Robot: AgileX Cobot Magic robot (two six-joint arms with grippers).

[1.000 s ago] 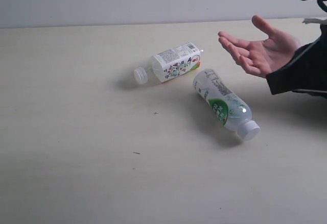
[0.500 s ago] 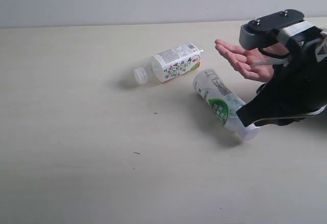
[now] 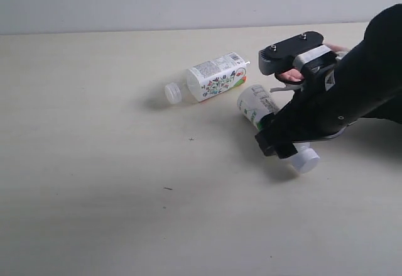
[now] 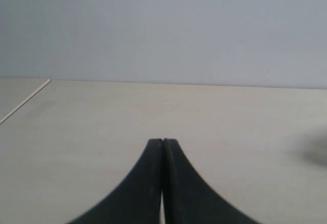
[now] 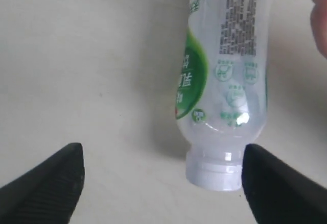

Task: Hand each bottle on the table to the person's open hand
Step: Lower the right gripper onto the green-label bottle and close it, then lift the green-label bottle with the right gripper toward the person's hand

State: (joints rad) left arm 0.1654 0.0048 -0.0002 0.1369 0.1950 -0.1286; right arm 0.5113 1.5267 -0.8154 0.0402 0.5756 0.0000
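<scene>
The pale wood-grain surface (image 3: 94, 213) fills nearly the whole exterior view. The black right arm (image 3: 352, 93) reaches in from the right edge and covers much of what lies under it.

The clear bottle with the green label (image 3: 254, 106) lies on its side on the surface beneath that arm. Its white cap (image 3: 306, 160) pokes out toward the near edge. To its left and a little farther back lies the squarish bottle with the white printed label (image 3: 217, 78), also on its side and apart from the first, its white cap (image 3: 172, 92) pointing left.

Only a sliver of the person's open hand (image 3: 291, 75) shows, behind the arm's wrist block.

In the right wrist view the right pincer (image 5: 161, 163) stands wide apart with nothing in its grip. The capped end of the green-labelled bottle lies between its two fingers, much nearer one than the other, and I see no contact.

The left pincer (image 4: 162, 147) is pressed fully together on nothing, over a bare stretch of surface.
</scene>
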